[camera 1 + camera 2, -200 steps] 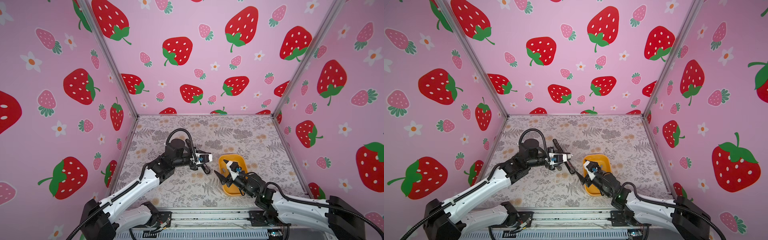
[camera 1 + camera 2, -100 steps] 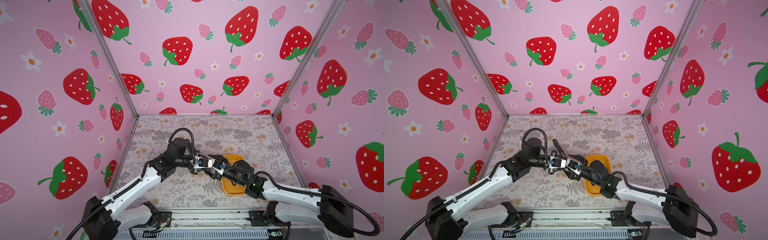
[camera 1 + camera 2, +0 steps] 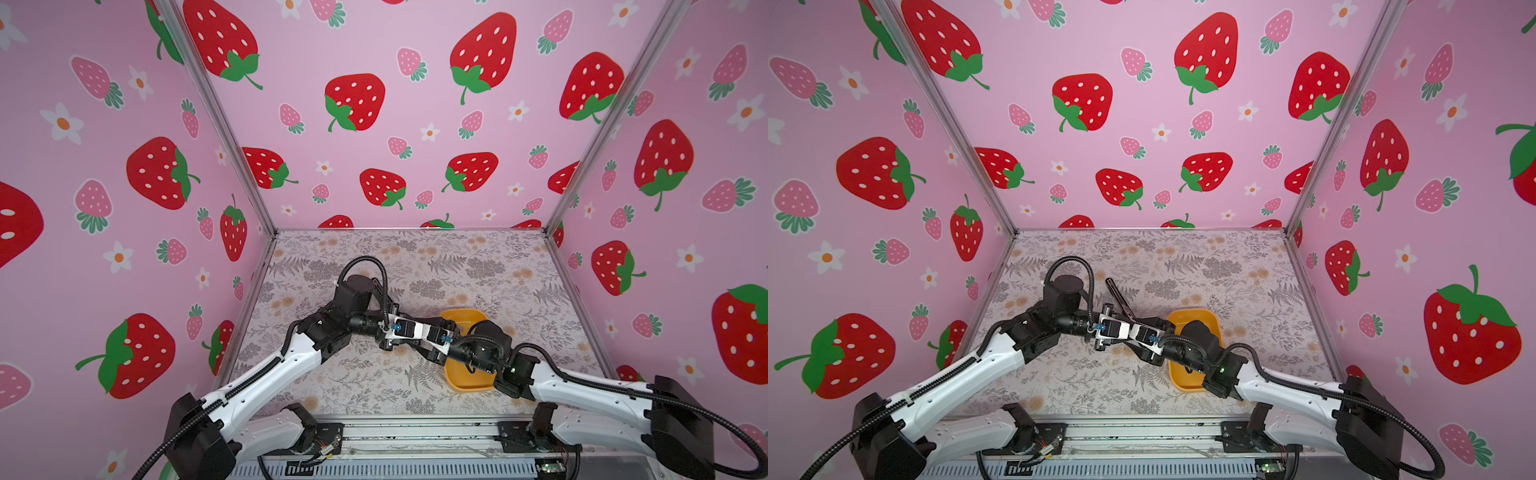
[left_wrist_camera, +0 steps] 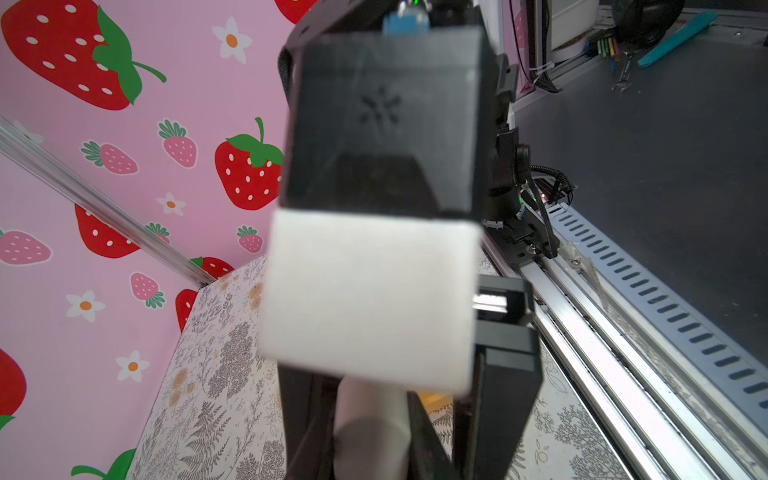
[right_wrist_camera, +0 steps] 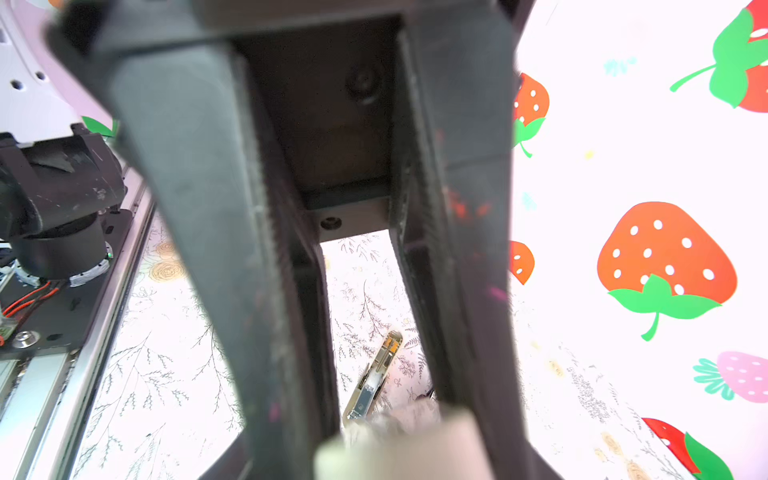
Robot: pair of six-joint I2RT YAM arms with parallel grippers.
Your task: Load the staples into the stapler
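Note:
The black stapler (image 3: 1119, 297) stands open, its slim top arm slanting up and back from my left gripper (image 3: 1100, 344), which is above the stapler near its middle. Seen from the right wrist, its silvery staple channel (image 5: 374, 374) lies over the floral mat between two dark fingers. My right gripper (image 3: 1133, 332) has reached across and sits nose to nose with the left one. Its tips are hidden under the left gripper's body, and the right wrist view shows only a pale blur there. No staples show in any view. The left wrist view is filled by the right gripper's black and white housing (image 4: 374, 249).
A yellow tray (image 3: 459, 384) sits on the mat under my right forearm, which hides what it contains. Pink strawberry walls close the left, right and back sides. The metal rail (image 3: 415, 434) and both arm bases run along the front edge.
My right gripper has swung left from above the yellow tray to meet the left gripper at the stapler. The left gripper has stayed put, above the stapler.

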